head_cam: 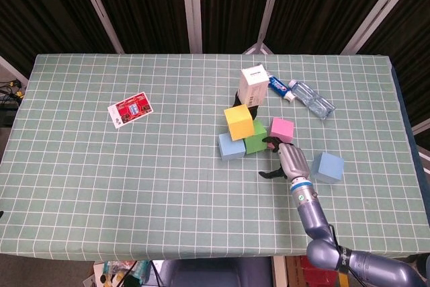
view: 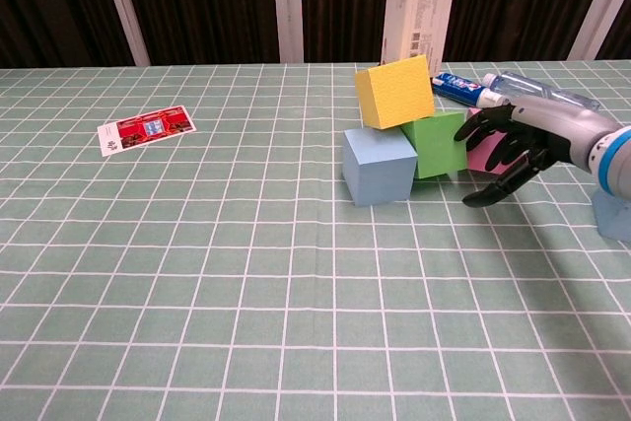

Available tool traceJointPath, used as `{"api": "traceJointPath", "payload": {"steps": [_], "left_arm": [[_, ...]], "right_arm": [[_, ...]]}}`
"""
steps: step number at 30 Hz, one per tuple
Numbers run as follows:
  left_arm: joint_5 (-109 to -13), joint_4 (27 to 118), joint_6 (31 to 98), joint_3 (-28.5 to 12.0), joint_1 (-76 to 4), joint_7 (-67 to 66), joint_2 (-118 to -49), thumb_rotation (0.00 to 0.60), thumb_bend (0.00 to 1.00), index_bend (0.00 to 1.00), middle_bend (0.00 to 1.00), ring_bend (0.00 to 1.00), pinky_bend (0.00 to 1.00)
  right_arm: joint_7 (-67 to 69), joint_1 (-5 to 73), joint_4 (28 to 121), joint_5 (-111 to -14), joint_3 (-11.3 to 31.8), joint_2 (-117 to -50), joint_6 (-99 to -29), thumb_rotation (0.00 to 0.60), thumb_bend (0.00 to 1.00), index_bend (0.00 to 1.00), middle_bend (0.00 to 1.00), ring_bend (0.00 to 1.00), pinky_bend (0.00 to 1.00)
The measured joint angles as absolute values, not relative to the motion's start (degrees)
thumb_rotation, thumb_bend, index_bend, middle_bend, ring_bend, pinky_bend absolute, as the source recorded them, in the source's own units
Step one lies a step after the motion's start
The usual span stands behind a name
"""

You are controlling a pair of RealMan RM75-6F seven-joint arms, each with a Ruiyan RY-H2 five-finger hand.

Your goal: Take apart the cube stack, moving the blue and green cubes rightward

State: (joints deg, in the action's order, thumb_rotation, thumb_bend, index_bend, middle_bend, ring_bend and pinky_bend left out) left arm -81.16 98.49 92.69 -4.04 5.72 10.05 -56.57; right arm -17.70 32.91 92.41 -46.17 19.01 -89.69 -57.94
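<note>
Chest view: right hand (view: 508,150), fingers spread and empty, touches the green cube's (view: 434,144) right side; the blue cube (view: 379,165) lies farther left, yellow cube (view: 394,93) tilted above.

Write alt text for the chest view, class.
The robot's right hand presses against a green foam cube, tilting the yellow foam cube on top. A light blue foam cube sits left of the green one on the checked green tablecloth.
</note>
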Motion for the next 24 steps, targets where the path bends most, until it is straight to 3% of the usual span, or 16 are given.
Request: {"api": "traceJointPath", "payload": {"steps": [11, 24], "left_arm": [[-81.0, 98.6, 92.7, -4.1, 5.7, 9.5, -56.7, 0.6, 0.18, 0.16, 0.0, 0.0, 0.0], [-80.1, 98.7, 92.1, -4.5, 5.4, 9.5, -56.6, 0.6, 0.18, 0.16, 0.0, 0.0, 0.0]], "right_arm": [[-20.3, 38.0, 84.4, -40.0, 19.7, -93.9, -55.8, 0.6, 0.1, 0.27, 0.25, 0.35, 0.24], [-23.5, 42.3, 81.1, -33.2, 24.1, -96.3, -59.4, 0.6, 0.1, 0.27, 0.23, 0.18, 0.13]]}}
